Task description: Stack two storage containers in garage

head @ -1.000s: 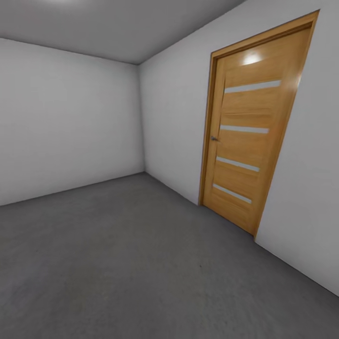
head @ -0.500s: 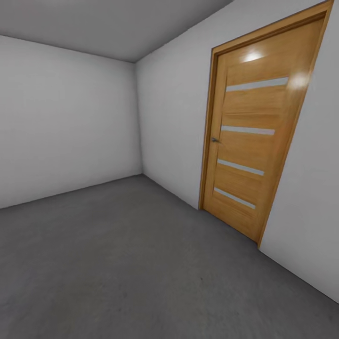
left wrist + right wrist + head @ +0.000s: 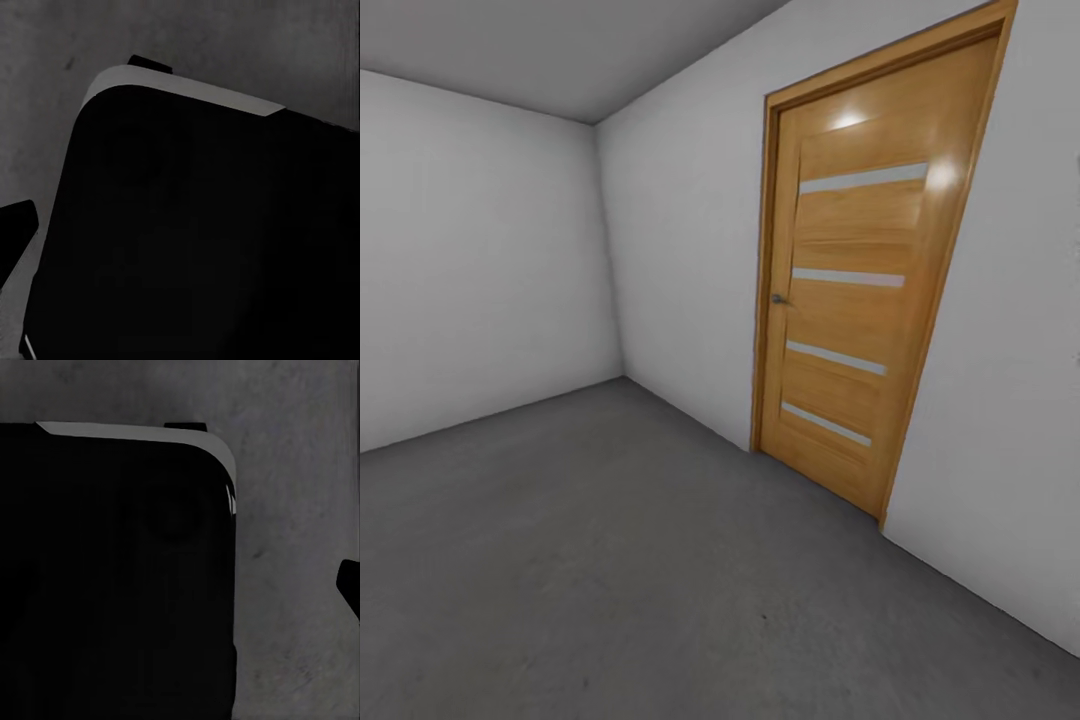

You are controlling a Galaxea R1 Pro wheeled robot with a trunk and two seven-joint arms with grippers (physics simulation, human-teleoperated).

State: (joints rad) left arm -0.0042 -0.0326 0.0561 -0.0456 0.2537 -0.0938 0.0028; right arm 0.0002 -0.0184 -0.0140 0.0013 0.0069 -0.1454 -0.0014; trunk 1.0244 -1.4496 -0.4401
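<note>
A bare corner of the garage is seen from the head view: plain white-grey walls (image 3: 490, 260) meet above the dark grey floor (image 3: 610, 560). A wooden slatted door (image 3: 855, 290), shut in its frame, is set in the wall to the right, with four pale horizontal strips and a small handle (image 3: 779, 298) at its left edge. In each wrist view a large black rounded body (image 3: 202, 240) with a pale edge is seen close up over the grey floor. Whether either hand is apart or together cannot be told. Where the storage containers lie cannot be told from these views.
</note>
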